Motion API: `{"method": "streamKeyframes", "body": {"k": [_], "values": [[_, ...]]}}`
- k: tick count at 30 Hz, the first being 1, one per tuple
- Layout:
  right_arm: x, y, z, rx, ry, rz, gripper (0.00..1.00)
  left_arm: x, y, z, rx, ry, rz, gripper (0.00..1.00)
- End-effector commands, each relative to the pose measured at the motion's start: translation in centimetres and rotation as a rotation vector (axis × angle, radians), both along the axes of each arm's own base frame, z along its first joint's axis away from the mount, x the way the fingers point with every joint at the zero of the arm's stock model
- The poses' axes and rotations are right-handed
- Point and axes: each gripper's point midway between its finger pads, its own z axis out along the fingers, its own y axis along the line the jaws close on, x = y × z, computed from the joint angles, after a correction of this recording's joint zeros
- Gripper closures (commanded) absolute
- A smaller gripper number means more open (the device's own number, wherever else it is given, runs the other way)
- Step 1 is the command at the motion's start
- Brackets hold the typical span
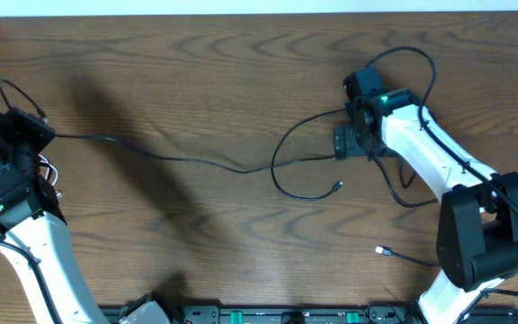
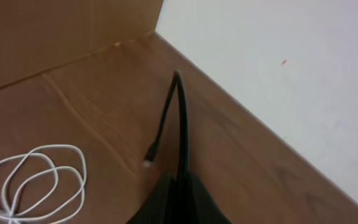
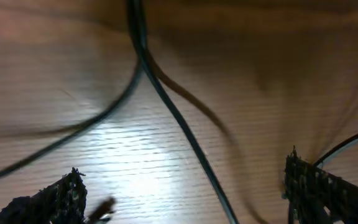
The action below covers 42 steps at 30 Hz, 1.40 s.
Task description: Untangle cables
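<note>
Cables sprawl over the brown wood-grain table (image 1: 196, 72). One long thin black cord (image 1: 178, 159) runs from the left two-finger gripper (image 1: 36, 128) at the table's left edge to the middle, where it crosses a looped black strand (image 1: 334, 188) ending in a small plug. The left gripper's jaws are clamped on that long cord, which rises from them, folds over and hangs down. A short white cord (image 2: 36, 180) lies coiled just beside. The right gripper (image 1: 349, 142) stands spread wide, low over the table, black strands lying between its fingers (image 3: 48, 202). Another black cord (image 1: 385, 252) rests near the right arm's base.
</note>
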Motion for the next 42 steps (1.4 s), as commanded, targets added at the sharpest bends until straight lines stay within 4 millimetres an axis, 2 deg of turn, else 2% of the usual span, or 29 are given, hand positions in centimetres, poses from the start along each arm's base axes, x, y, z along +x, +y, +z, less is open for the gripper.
{"method": "streamKeyframes", "body": {"k": [1, 4, 8, 16, 18, 21, 25, 27, 33, 36, 38, 39, 40, 41, 42], "values": [[-0.7, -1.5, -1.0, -0.031, 0.014, 0.011, 0.01, -0.4, 0.2, 0.8, 0.065, 0.015, -0.006, 0.93], [-1.6, -1.7, -2.2, -0.033, 0.036, 0.010, 0.11, -0.5, 0.4, 0.8, 0.090, 0.030, -0.007, 0.93], [-2.3, -2.0, -2.9, -0.024, 0.060, 0.000, 0.38, -0.7, 0.4, 0.5, 0.103, 0.051, -0.011, 0.93], [-1.2, -3.2, -2.8, -0.012, 0.022, -0.043, 0.98, -1.2, 0.0, -0.9, 0.069, 0.103, -0.018, 0.92], [-0.7, -3.5, -2.7, 0.006, 0.008, -0.062, 0.99, -1.5, -0.2, -1.4, 0.053, 0.125, -0.020, 0.93], [0.0, -2.7, -2.2, 0.103, 0.005, -0.064, 0.99, -1.9, -0.5, -2.5, 0.026, 0.162, -0.022, 0.93], [1.8, 0.8, 0.2, 0.334, -0.023, 0.022, 0.99, -2.0, -0.9, -3.5, -0.006, 0.193, -0.038, 0.92], [3.2, 2.8, 2.2, 0.441, -0.061, 0.063, 0.99, -1.4, -1.9, -3.5, -0.030, 0.171, -0.095, 0.93], [5.8, 5.1, 5.1, 0.533, -0.166, 0.108, 0.99, -0.3, -4.5, -3.1, -0.098, 0.113, -0.241, 0.92], [6.9, 5.9, 6.1, 0.585, -0.212, 0.101, 0.99, 0.2, -6.7, -2.8, -0.147, 0.082, -0.342, 0.93], [7.9, 6.1, 6.6, 0.604, -0.251, 0.077, 0.99, 0.7, -9.1, -2.6, -0.187, 0.065, -0.440, 0.93], [8.5, 6.4, 7.1, 0.627, -0.276, 0.073, 0.99, 1.0, -11.1, -2.6, -0.212, 0.060, -0.513, 0.93], [8.7, 6.7, 7.4, 0.643, -0.286, 0.080, 0.99, 1.2, -12.2, -2.5, -0.219, 0.060, -0.551, 0.92], [9.1, 7.1, 7.9, 0.673, -0.306, 0.077, 0.99, 1.5, -14.5, -2.5, -0.225, 0.063, -0.633, 0.93], [9.4, 7.1, 8.1, 0.680, -0.315, 0.068, 0.99, 1.6, -15.7, -2.5, -0.228, 0.064, -0.668, 0.93]]}}
